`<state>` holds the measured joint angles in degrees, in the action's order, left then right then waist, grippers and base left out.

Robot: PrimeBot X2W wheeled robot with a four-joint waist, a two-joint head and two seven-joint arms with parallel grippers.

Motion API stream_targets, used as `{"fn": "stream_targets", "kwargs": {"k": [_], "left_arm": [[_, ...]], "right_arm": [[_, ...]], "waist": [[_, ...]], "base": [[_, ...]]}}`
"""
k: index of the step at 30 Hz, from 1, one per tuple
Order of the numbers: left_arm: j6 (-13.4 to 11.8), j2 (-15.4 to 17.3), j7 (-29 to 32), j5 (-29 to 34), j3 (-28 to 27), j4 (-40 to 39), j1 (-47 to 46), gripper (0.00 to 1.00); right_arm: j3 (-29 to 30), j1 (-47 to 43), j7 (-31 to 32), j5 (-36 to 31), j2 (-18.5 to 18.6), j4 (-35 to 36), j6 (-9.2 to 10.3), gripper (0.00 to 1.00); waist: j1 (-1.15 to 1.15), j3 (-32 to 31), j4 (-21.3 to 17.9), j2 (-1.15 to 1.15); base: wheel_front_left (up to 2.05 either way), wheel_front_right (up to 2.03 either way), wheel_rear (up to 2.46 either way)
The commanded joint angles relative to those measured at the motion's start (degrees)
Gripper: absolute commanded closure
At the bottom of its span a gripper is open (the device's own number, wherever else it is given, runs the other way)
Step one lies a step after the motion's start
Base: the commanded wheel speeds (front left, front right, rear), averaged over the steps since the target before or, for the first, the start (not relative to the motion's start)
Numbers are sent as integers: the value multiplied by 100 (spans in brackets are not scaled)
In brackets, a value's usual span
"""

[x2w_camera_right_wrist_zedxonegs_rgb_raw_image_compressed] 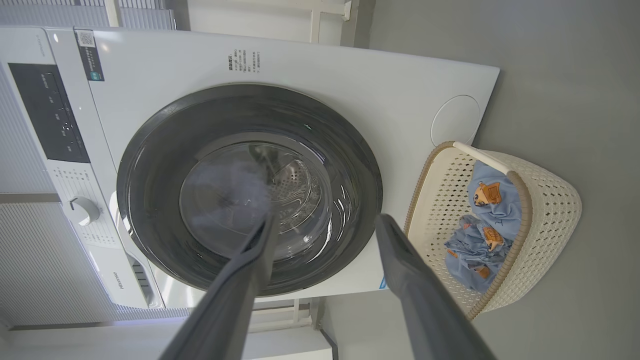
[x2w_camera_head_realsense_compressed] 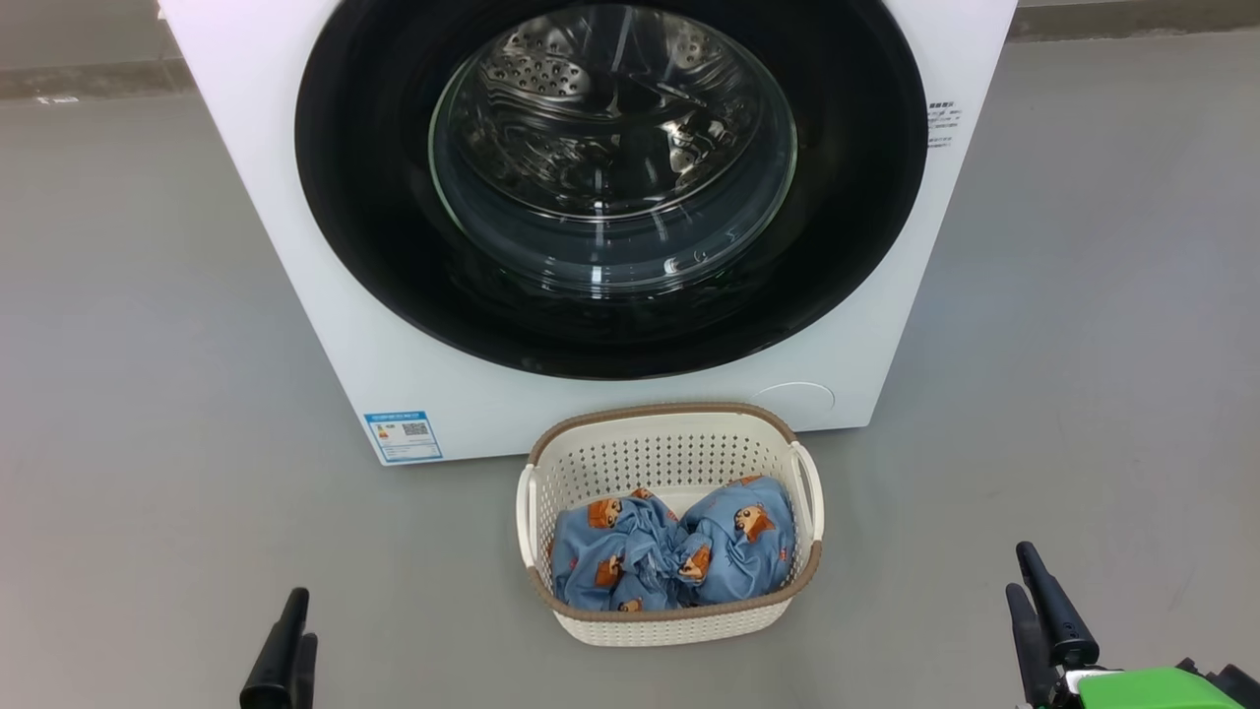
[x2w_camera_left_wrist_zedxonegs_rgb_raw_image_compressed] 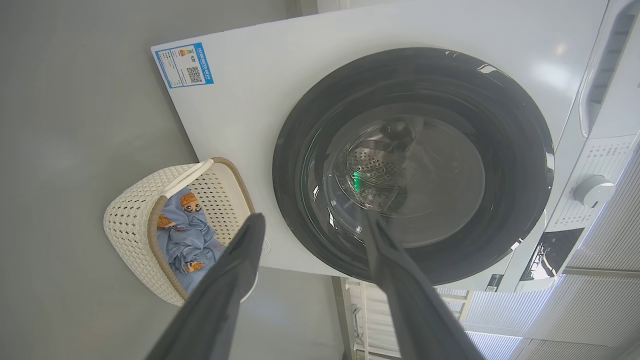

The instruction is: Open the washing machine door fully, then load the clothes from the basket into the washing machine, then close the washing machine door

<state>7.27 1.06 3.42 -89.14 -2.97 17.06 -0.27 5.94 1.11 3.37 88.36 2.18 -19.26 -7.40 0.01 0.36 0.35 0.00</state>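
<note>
While clothes (x2w_camera_head_realsense_compressed: 728,551) lie in the basket (x2w_camera_head_realsense_compressed: 669,448) by the shut washing machine door (x2w_camera_head_realsense_compressed: 610,187), left fingers (x2w_camera_left_wrist_zedxonegs_rgb_raw_image_compressed: 237,270) and right fingers (x2w_camera_right_wrist_zedxonegs_rgb_raw_image_compressed: 402,260) stand spread.

The grey floor (x2w_camera_head_realsense_compressed: 148,394) carries the washing machine (x2w_camera_head_realsense_compressed: 472,404) and, just in front of it, the basket (x2w_camera_head_realsense_compressed: 669,458).

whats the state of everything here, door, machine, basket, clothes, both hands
washing machine door: shut
washing machine: drum looks empty through the glass
basket: upright on the floor before the machine, holding the clothes
clothes: bunched in the basket, not yet loaded
left hand: open, empty
right hand: open, empty
</note>
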Motion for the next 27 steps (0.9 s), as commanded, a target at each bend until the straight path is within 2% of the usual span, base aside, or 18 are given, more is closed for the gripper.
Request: {"fn": "stream_targets", "kwargs": {"k": [1, 27], "left_arm": [[6, 135, -67, 179, -24, -199, -187, 0], [10, 275, -506, 2420, 95, -468, -209, 0]], "right_arm": [[-76, 203, -73, -160, 95, 157, -1, 0], [-379, 350, -510, -2315, 244, 360, -3, 0]], "waist": [[-1, 4, 4, 0], [-1, 46, 52, 0]], "base": [[0, 0, 0], [0, 0, 0]]}}
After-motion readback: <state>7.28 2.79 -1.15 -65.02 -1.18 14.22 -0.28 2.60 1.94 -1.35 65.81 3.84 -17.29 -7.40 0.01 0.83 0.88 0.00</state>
